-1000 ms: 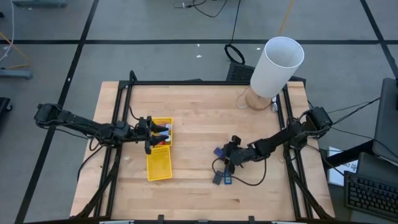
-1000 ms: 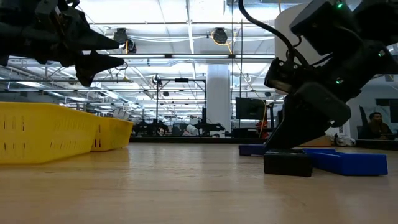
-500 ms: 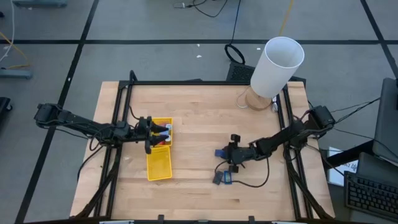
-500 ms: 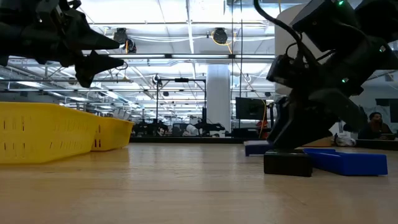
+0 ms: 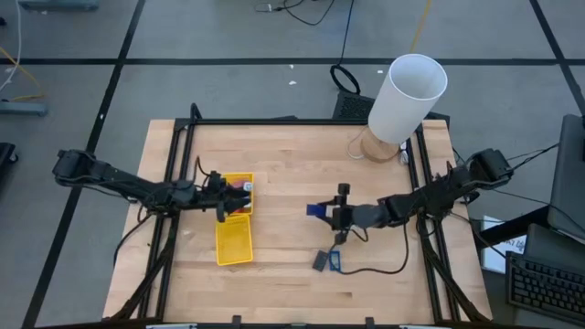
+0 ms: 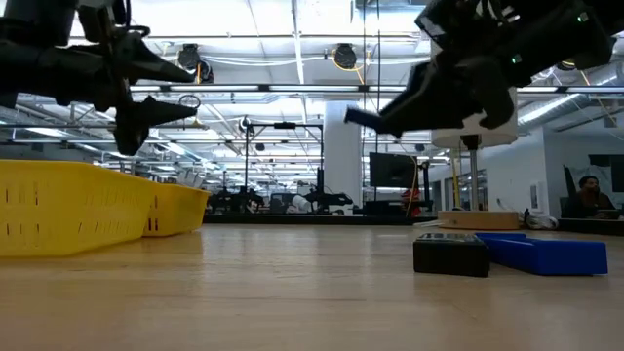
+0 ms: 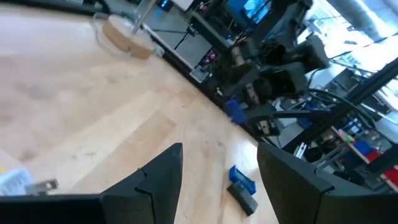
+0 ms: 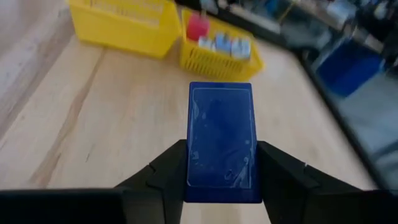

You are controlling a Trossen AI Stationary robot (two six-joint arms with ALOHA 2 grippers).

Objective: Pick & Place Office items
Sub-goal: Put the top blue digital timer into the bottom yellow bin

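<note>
Blue flat rectangle (image 8: 221,135) now airborne, unlabelled

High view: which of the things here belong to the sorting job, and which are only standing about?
Job:
- flat blue rectangular card, shut in the right tool
- dark grey flat block and small blue block on the wood
- red chunk in the long yellow plastic tray

Standing about:
- tall white cylinder
- left tool, open, above the tray

No text or label can be read.
</note>
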